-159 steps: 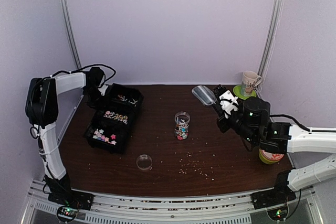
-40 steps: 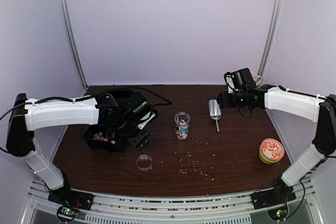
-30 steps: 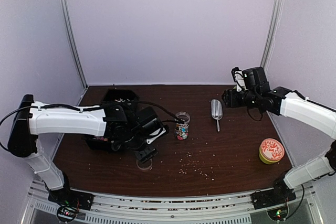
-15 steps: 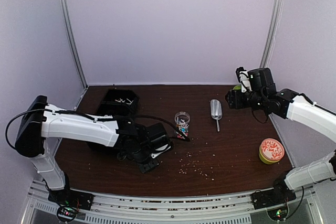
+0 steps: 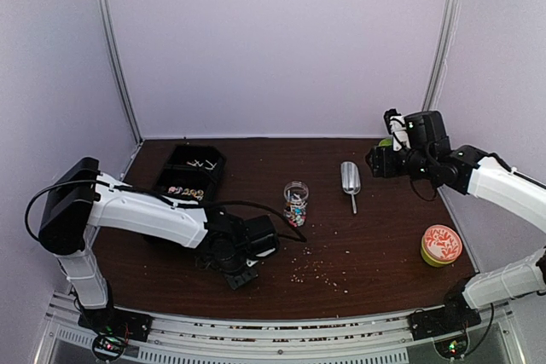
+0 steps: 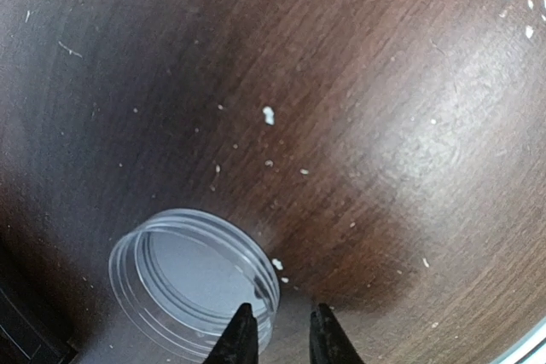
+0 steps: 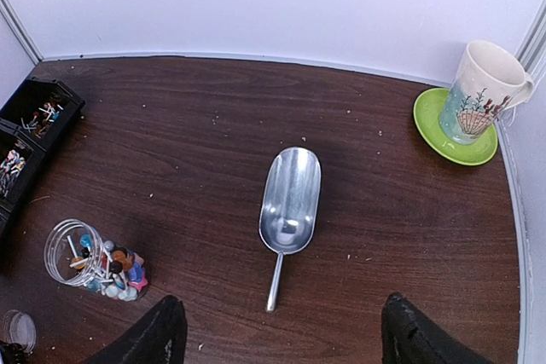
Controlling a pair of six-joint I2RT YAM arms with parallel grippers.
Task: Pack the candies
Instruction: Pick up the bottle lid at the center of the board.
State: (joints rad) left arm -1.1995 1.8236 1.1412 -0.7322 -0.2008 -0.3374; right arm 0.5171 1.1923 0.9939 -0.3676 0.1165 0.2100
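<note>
— What is the left gripper (image 6: 280, 338) doing?
— It is hanging low over the table (image 6: 384, 125), jaws standing narrowly apart, the rim of the clear lid (image 6: 192, 283) sitting between them; I cannot tell whether it is pinching.
— And the candies (image 7: 119, 276)?
— Sitting in the jar (image 7: 64, 249), ahead-left of the right gripper (image 7: 284, 334), which is gaping wide, holding nothing, the scoop (image 7: 290, 198) lying straight ahead.

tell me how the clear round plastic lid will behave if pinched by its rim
The clear round plastic lid looks thin-walled, so probably light and slightly flexible. Its smooth rim may slip from the left gripper. Lying flat, it should slide, not roll.
</note>
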